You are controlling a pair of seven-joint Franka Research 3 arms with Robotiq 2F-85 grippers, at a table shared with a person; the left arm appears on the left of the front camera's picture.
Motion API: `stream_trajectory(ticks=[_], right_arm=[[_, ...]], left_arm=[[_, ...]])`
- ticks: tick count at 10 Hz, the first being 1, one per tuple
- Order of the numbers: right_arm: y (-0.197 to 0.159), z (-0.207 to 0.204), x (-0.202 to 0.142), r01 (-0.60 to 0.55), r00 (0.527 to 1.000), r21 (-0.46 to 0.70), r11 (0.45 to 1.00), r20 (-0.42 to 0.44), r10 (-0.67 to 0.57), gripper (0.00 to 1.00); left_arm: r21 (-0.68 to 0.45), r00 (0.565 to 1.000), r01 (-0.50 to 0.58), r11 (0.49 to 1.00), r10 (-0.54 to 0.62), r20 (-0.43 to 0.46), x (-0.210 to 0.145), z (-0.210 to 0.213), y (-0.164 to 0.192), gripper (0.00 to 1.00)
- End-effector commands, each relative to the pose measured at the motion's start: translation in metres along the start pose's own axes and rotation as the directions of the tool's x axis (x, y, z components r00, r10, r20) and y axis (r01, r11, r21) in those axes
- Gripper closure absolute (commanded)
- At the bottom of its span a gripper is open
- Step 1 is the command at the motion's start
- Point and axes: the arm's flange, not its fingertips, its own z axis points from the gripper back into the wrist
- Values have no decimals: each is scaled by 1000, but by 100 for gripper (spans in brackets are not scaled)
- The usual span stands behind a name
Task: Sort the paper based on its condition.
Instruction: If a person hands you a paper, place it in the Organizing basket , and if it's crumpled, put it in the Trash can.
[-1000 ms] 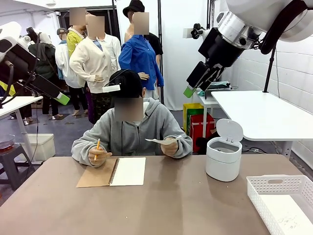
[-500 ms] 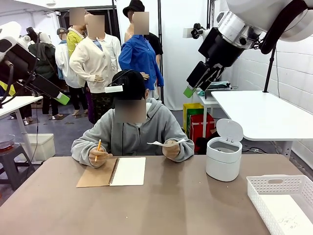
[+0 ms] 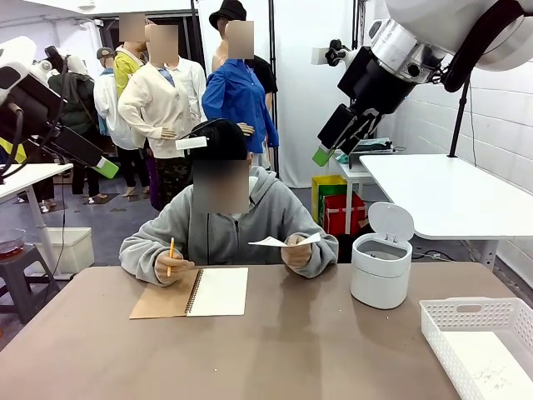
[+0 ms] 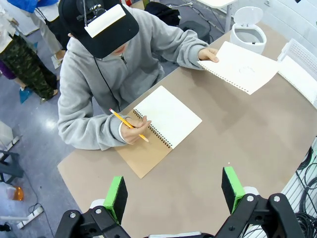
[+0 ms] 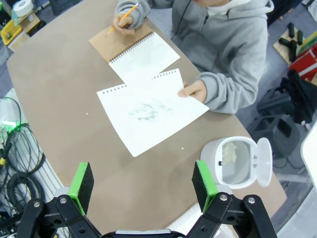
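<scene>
In the person's hand [image 3: 296, 252], pinched by one edge, the scribbled paper [image 3: 273, 242] has risen slightly; likely offered for sorting.

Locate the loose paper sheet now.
In the front view, the sheet is held above the table in the person's hand, between the notebook and the white bin.

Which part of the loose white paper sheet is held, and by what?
A person's hand pinches the loose white paper sheet at one edge; left pincer and right pincer hold nothing.
</scene>
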Motion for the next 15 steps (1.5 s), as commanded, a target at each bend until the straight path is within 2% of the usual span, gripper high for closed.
stream_trajectory(ticks=[1, 2, 3, 4, 6, 7, 8, 10, 11, 13, 15], right_arm=[[0, 0, 0, 2, 1000, 8, 1000, 5, -2, 0], [0, 0, 0, 0, 1000, 0, 1000, 0, 0, 0], [-14, -2, 5, 107, 994, 136, 985, -46, -102, 0], [-28, -10, 10, 244, 969, 203, 948, -88, -230, 0], [-53, -29, 11, 408, 912, 248, 879, -156, -380, 0], [-64, -40, 6, 480, 876, 247, 841, -172, -450, 0], [-75, -53, -2, 595, 803, 226, 771, -188, -565, 0], [-95, -75, -13, 713, 700, 218, 666, -168, -694, 0], [-101, -84, -17, 756, 654, 198, 624, -185, -734, 0], [-108, -75, -20, 709, 705, 195, 677, -209, -678, 0], [-108, -75, -20, 709, 705, 195, 677, -209, -678, 0]], left_arm=[[-9, 1000, -17, 1000, 17, 2, 0, 0, -1, 0], [-9, 1000, -17, 1000, 17, 2, 0, 0, -1, 0], [-9, 1000, -17, 1000, 17, 2, 0, 0, -1, 0], [-9, 1000, -17, 1000, 17, 2, 0, 0, -1, 0], [-9, 1000, -17, 1000, 17, 2, 0, 0, -1, 0], [-9, 1000, -17, 1000, 17, 2, 0, 0, -1, 0], [-9, 1000, -17, 1000, 17, 2, 0, 0, -1, 0], [-9, 1000, -17, 1000, 17, 2, 0, 0, -1, 0], [-9, 1000, -17, 1000, 17, 2, 0, 0, -1, 0], [-9, 1000, -17, 1000, 17, 2, 0, 0, -1, 0], [-9, 1000, -17, 1000, 17, 2, 0, 0, -1, 0]])
